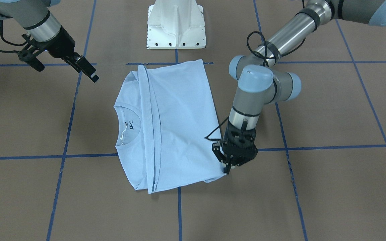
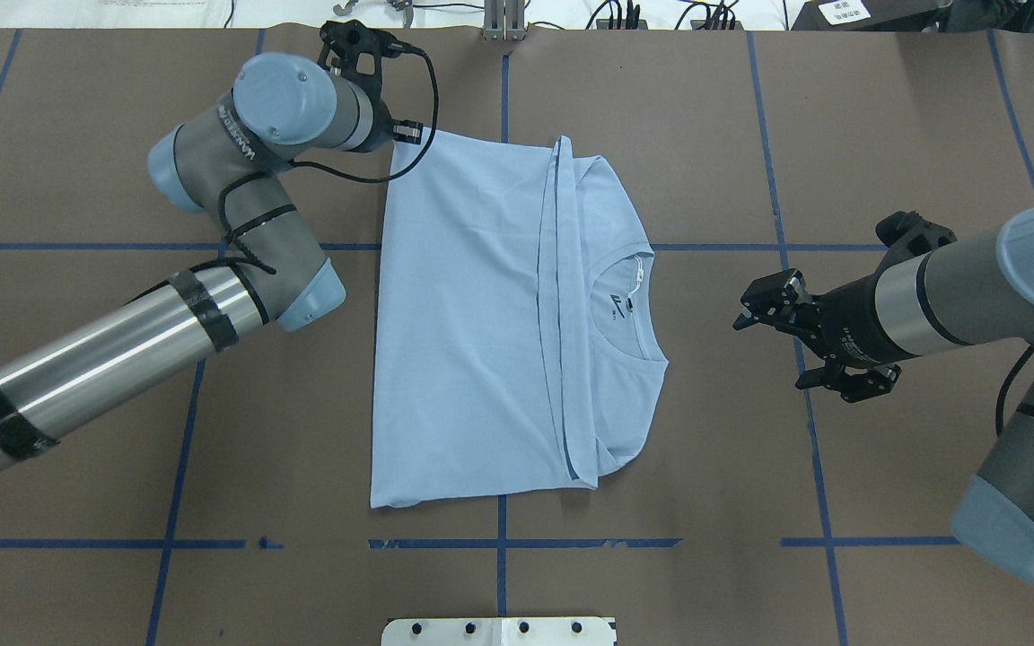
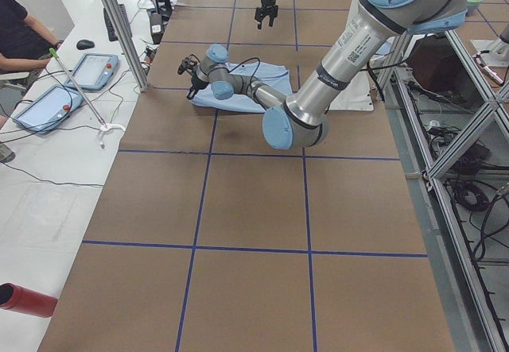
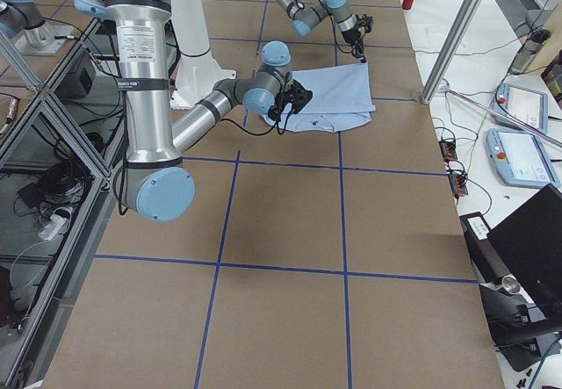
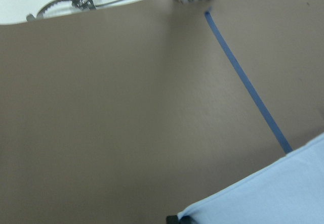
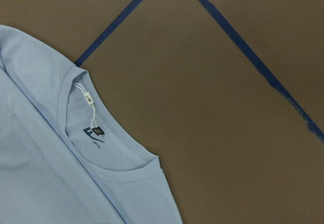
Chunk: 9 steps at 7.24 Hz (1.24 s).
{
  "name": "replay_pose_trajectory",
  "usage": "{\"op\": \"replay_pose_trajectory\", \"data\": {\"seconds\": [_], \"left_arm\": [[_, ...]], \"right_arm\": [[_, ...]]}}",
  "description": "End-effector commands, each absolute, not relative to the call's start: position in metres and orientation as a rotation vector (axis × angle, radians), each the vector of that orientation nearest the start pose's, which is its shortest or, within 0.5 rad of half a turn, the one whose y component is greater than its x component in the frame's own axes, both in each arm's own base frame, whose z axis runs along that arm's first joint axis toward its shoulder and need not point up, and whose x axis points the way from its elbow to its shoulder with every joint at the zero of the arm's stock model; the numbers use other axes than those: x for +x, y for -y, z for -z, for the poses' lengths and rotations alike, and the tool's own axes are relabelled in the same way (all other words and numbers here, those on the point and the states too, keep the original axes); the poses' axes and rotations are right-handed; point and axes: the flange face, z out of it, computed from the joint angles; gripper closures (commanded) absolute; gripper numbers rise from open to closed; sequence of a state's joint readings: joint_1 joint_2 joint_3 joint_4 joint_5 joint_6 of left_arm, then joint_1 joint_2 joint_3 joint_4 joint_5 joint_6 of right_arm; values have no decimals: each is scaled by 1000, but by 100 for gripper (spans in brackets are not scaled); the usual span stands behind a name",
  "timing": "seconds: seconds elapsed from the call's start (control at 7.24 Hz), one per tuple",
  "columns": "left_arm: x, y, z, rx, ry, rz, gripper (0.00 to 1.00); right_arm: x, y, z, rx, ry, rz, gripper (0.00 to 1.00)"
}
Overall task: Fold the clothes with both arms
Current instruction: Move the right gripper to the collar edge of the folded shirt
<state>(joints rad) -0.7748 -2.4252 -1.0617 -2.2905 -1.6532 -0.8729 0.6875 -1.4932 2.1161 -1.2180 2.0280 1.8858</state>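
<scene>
On the table (image 2: 705, 135), pale-blue T-shirt (image 2: 472, 314) — folded, collar (image 6: 111, 167) showing.

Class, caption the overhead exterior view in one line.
Left end effector pinches the folded T-shirt's far corner; right end effector hovers open beside the collar.

Light blue T-shirt (image 2: 472, 314) lies folded, collar showing; left arm (image 2: 104, 359) at its corner; right arm (image 2: 957, 287) apart.
</scene>
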Motion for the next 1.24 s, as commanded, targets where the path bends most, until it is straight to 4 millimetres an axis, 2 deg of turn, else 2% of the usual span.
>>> {"op": "replay_pose_trajectory", "data": {"seconds": [0.0,0.14,0.28,0.41,0.55,0.69,0.83,0.97,1.1], "left_arm": [[497,690,-259,671,-861,50,53],[483,675,-240,660,-912,32,46],[461,639,-238,566,-1001,43,46],[421,595,-238,580,-1061,33,46],[391,565,-246,590,-1074,30,46],[385,558,-239,576,-1069,33,46],[386,558,-241,555,-1074,60,46],[386,558,-241,551,-1076,67,46],[386,558,-241,551,-1076,69,46]], "right_arm": [[-328,383,-310,-196,1066,-687,0],[-342,391,-295,-191,1088,-675,0],[-366,396,-287,-187,1091,-661,0],[-399,387,-286,-162,1079,-643,0],[-435,376,-272,-137,1087,-615,0],[-471,371,-261,-138,1067,-595,0],[-494,356,-257,-121,1049,-580,0],[-514,336,-269,-105,1019,-563,0],[-522,329,-276,-109,1003,-554,0]]}}
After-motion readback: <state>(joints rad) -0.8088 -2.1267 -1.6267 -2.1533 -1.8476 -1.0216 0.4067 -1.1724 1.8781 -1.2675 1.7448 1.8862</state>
